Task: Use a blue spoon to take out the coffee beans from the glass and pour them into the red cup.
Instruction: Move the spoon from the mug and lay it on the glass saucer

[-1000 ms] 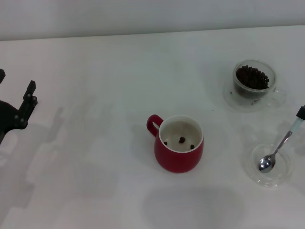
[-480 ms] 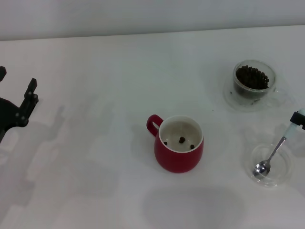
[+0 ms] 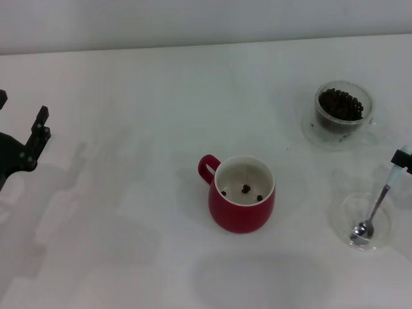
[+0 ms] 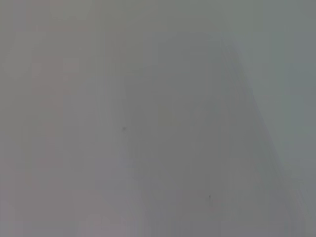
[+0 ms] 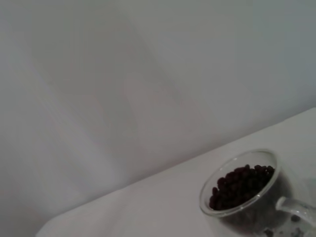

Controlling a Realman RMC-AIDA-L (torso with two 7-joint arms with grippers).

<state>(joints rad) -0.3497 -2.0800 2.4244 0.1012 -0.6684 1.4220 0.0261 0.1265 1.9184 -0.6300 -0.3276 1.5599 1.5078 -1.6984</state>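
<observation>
The red cup stands mid-table with its handle to the upper left and three coffee beans on its white bottom. At the far right the glass holds a heap of beans; the right wrist view shows the same glass and beans close by. Nearer the front, the blue spoon leans steeply, its metal bowl resting in a flat clear dish. My right gripper is shut on the spoon's pale handle at the picture's right edge. My left gripper is parked open at the far left.
The white table stretches between the left arm and the cup. The glass sits on a wide clear base just behind the dish. A pale wall runs behind the table's far edge.
The spoon has tipped steeper and sunk a little, its bowl sliding toward the front of the dish. The left arm has barely shifted.
</observation>
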